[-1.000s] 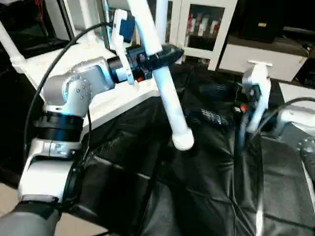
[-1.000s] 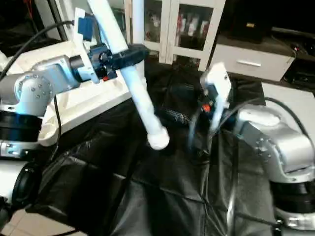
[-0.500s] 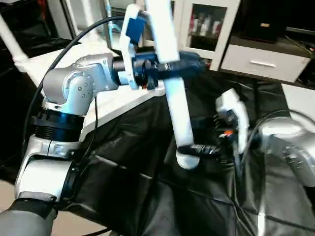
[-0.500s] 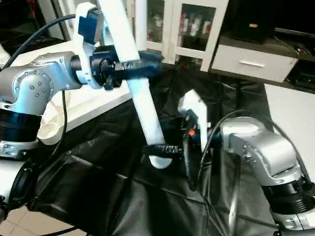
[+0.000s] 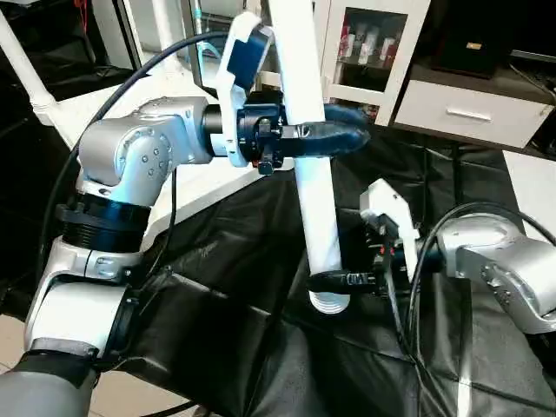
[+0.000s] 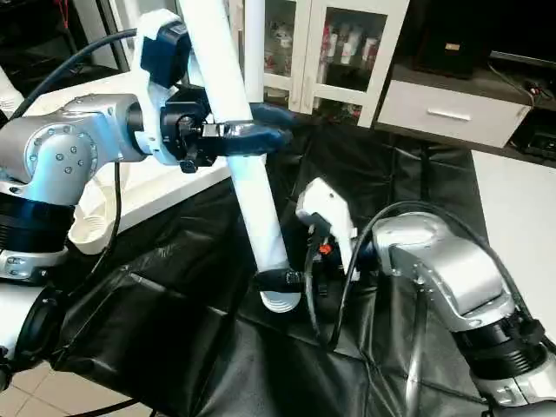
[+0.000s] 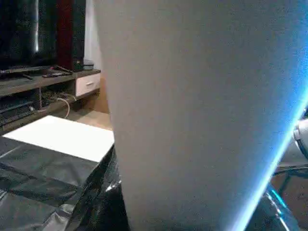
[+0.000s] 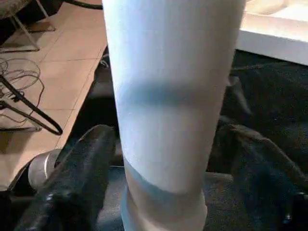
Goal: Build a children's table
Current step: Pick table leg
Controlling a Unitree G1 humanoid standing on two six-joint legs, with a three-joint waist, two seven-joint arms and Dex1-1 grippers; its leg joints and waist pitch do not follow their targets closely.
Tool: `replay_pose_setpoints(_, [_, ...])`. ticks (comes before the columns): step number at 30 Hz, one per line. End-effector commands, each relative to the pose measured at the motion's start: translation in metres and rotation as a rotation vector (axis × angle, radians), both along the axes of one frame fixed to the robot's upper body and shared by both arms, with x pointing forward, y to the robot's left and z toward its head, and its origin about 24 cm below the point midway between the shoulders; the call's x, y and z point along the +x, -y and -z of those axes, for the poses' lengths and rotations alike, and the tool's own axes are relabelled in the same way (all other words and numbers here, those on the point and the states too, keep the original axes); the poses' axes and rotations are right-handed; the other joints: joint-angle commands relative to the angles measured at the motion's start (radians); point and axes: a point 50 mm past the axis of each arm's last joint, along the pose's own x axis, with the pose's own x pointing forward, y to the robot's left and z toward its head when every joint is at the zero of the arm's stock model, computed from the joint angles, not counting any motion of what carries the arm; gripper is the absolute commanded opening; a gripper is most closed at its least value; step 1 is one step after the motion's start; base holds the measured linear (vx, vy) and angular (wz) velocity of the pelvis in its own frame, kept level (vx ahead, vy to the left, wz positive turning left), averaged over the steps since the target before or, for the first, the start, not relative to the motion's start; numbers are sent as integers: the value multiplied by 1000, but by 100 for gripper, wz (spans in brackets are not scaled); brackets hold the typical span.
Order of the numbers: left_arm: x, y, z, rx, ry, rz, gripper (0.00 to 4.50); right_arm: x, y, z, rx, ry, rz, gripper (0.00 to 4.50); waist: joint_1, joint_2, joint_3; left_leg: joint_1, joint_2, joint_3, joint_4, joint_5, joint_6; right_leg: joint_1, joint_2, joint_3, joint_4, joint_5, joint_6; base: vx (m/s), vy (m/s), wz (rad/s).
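Note:
My left gripper (image 5: 328, 139) is shut on a long white tube leg (image 5: 314, 208) at about mid-length, holding it nearly upright above the black sheet. The leg's ribbed lower end (image 6: 280, 301) hangs just over the sheet. My right gripper (image 5: 334, 280) reaches in from the right, its black fingers (image 8: 82, 178) straddling the leg (image 8: 168, 96) just above that end, with a small gap still showing on one side. The white table top (image 5: 95, 109) lies at the far left, with another leg (image 5: 22, 69) standing up from its corner. In the left wrist view the leg (image 7: 192, 120) is very close.
A crinkled black sheet (image 5: 261, 347) covers the work surface. Behind it stand a glass-door cabinet (image 5: 369, 43) and a white drawer unit (image 5: 469, 113). A white board (image 5: 530, 174) lies at the right edge. Black cables loop from both forearms.
My left gripper has swung the leg from a slant to nearly upright. My right gripper has moved left to the leg's lower end, and its fingers now stand around it.

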Motion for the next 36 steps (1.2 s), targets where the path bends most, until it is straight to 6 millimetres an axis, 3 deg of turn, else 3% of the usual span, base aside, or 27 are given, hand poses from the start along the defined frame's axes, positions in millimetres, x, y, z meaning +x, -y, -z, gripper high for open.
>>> replay_pose_setpoints(1, [-6, 5, -8, 8, 37, 40, 167, 3, -1, -4, -9, 28, -9, 330, 1, -4, -80, 5, 11, 0, -60, -141, -11, 60, -63, 38, -70, -161, -210, 0, 0, 0])
replay_pose_setpoints(16, [-9, 8, -7, 8, 37, 55, 166, 2, -7, 0, -2, 17, -30, 196, 2, -5, -81, 5, 10, 0, -59, -135, -9, 61, -62, 38, -67, -146, -212, 0, 0, 0])
replay_pose_setpoints(27, [-3, 3, -7, 12, 60, -25, 166, 4, -5, -1, 11, 23, -25, 187, 2, -5, -82, 5, 10, 0, -58, -133, -9, 62, -62, 38, -66, -143, -213, 0, 0, 0])
replay_pose_setpoints(28, [-1, 0, -8, -1, 32, -30, 222, 5, -4, -2, 13, 27, -21, 187, 2, -5, -82, 5, 10, 0, -58, -131, -8, 62, -62, 38, -66, -141, -214, 0, 0, 0])
replay_pose_setpoints(29, [-1, 0, -9, -3, 28, -32, 236, 5, -4, -2, 14, 27, -21, 187, 3, -5, -82, 5, 9, 0, -57, -128, -7, 62, -62, 38, -66, -138, -215, 0, 0, 0])
replay_pose_setpoints(36, [2, -11, -14, -38, 41, -51, 280, 7, 1, -2, 14, 35, 2, 186, 2, -5, -82, 5, 10, 0, -58, -128, -5, 61, -62, 37, -65, -138, -215, 0, 0, 0])
